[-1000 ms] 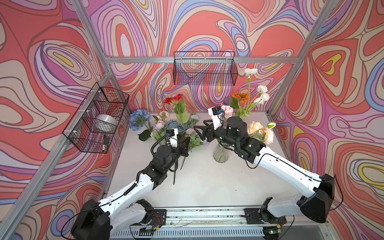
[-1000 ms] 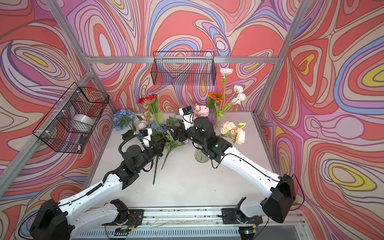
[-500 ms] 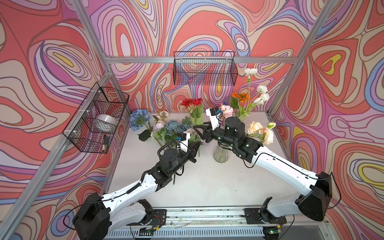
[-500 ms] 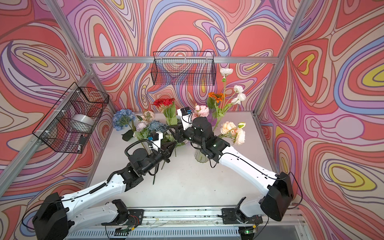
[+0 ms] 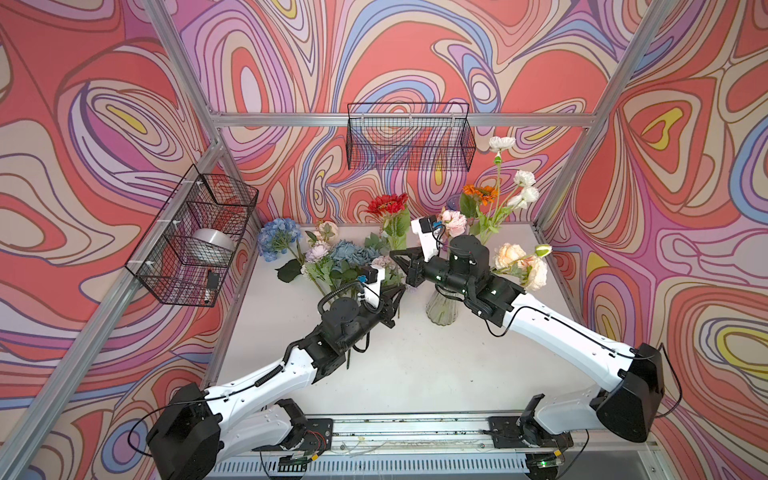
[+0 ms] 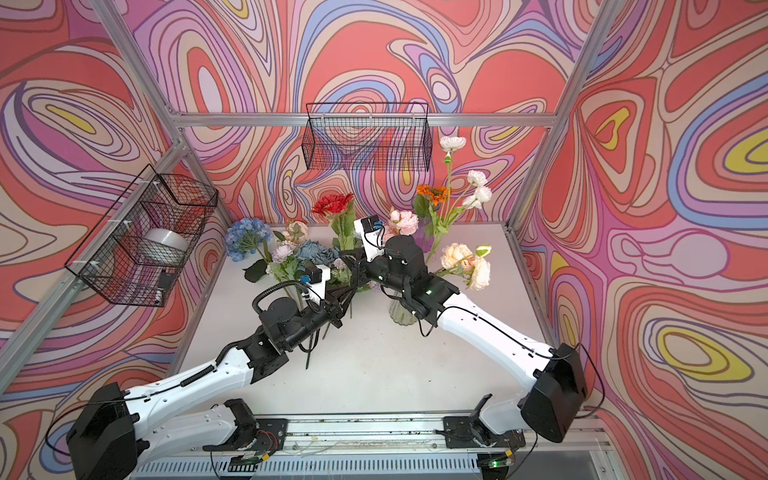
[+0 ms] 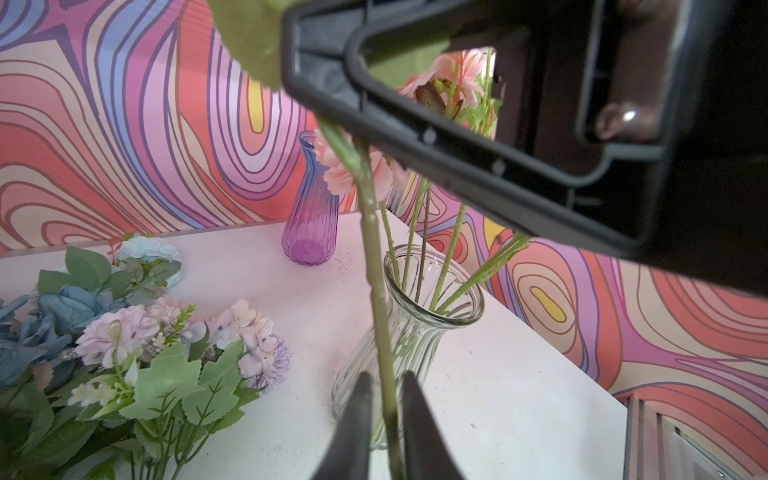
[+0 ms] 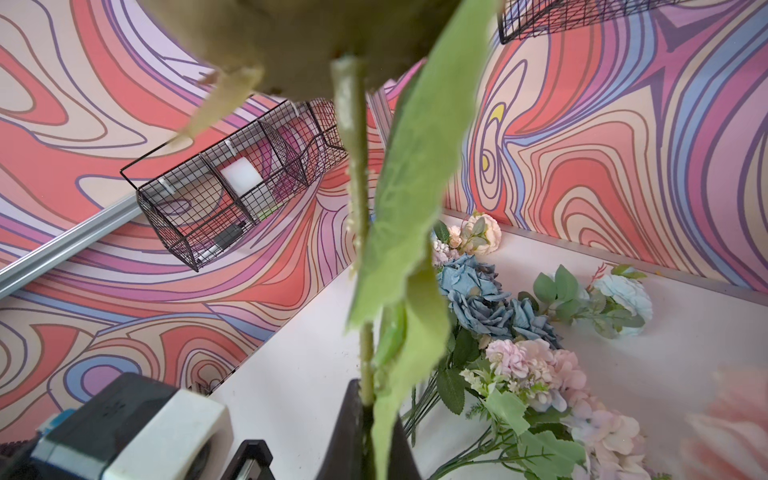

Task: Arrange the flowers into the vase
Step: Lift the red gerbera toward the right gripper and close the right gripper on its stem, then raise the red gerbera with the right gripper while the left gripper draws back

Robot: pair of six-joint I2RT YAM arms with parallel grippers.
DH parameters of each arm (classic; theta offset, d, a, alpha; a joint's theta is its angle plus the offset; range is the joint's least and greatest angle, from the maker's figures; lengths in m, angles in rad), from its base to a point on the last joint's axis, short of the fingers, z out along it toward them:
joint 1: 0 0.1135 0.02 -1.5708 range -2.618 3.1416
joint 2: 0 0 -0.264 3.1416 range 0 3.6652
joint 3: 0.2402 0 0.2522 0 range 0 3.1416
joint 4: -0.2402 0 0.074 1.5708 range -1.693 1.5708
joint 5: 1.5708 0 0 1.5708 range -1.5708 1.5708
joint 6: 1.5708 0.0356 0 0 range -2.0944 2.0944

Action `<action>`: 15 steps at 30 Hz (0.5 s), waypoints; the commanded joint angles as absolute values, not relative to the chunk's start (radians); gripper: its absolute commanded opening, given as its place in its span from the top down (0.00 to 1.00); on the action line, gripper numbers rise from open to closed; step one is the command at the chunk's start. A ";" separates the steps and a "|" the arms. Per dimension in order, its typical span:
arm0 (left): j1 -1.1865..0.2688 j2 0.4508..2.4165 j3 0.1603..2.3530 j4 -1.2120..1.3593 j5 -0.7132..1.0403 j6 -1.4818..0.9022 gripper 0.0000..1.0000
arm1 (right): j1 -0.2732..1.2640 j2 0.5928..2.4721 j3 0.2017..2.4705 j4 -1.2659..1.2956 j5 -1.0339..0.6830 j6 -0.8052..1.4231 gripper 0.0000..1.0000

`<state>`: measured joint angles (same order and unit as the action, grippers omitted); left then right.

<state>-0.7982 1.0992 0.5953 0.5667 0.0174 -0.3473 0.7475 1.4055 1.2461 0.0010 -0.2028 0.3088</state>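
Flower (image 5: 386, 203), red, mid-frame, probably light and stiff-stemmed; right gripper (image 8: 368, 399) pinches leafy stem (image 7: 374, 257), left gripper (image 7: 387, 390) narrowly parted around it.

Glossy ribbed glass vase (image 7: 432, 336), black wire basket (image 5: 409, 137)

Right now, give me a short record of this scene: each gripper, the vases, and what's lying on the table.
left gripper: open, fingers either side of the red flower stem
right gripper: shut on the red flower stem, nearer the bloom
clear vase: upright, several stems in it
purple vase: upright, no stems in it
loose flowers: heaped on the table, on the left gripper's side of the clear vase
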 commanded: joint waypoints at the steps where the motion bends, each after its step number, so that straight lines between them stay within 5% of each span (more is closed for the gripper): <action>1: -0.807 1.083 0.613 0.616 -0.021 -0.356 0.24 | 0.752 1.385 1.219 -0.001 -0.196 0.306 1.00; 3: -0.807 1.076 0.601 0.617 -0.063 -0.365 0.13 | 0.752 1.370 1.216 -0.015 -0.177 0.291 1.00; 9: -0.797 1.061 0.569 0.539 -0.238 -0.427 0.00 | 0.753 1.270 1.206 -0.120 0.001 0.206 1.00; 15: -0.740 1.045 0.550 0.383 -0.413 -0.601 0.00 | 0.753 1.131 1.165 -0.136 0.242 0.125 1.00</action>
